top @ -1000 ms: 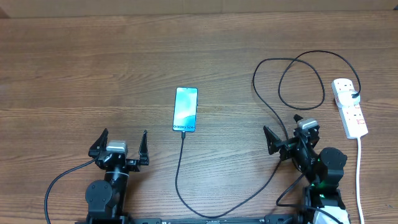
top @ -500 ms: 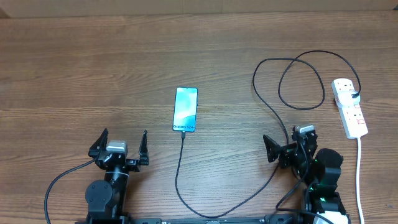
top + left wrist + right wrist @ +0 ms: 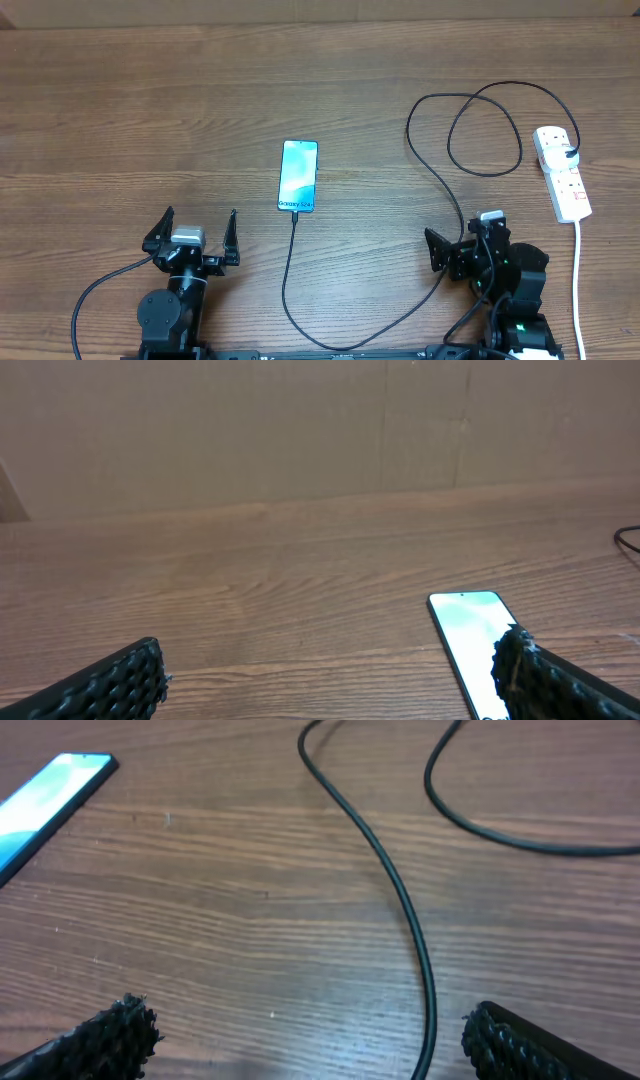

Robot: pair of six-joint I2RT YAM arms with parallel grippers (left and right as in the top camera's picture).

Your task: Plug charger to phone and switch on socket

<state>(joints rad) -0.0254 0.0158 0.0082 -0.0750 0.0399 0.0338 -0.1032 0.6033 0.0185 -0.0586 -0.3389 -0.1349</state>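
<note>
The phone (image 3: 298, 176) lies screen up, lit light blue, in the middle of the table; it also shows as phone (image 3: 468, 628) and phone (image 3: 48, 796). The charger (image 3: 287, 270) runs from the phone's near end toward the front edge, then right and up in wide loops. Its black plug (image 3: 571, 153) sits in the white socket (image 3: 562, 175) at far right. My left gripper (image 3: 198, 222) stands open and empty, near-left of the phone. My right gripper (image 3: 458, 242) is open above the table, and the charger (image 3: 404, 910) lies between its fingers (image 3: 525, 1045).
The socket's white lead (image 3: 577, 280) runs down the right side to the front edge. Thick black robot cables (image 3: 95, 295) trail near both arm bases. A brown board wall (image 3: 300, 430) closes the far side of the wooden table (image 3: 150, 100).
My right gripper has drawn back toward the front edge, away from the cable loops. The left arm, phone, charger and socket have not moved.
</note>
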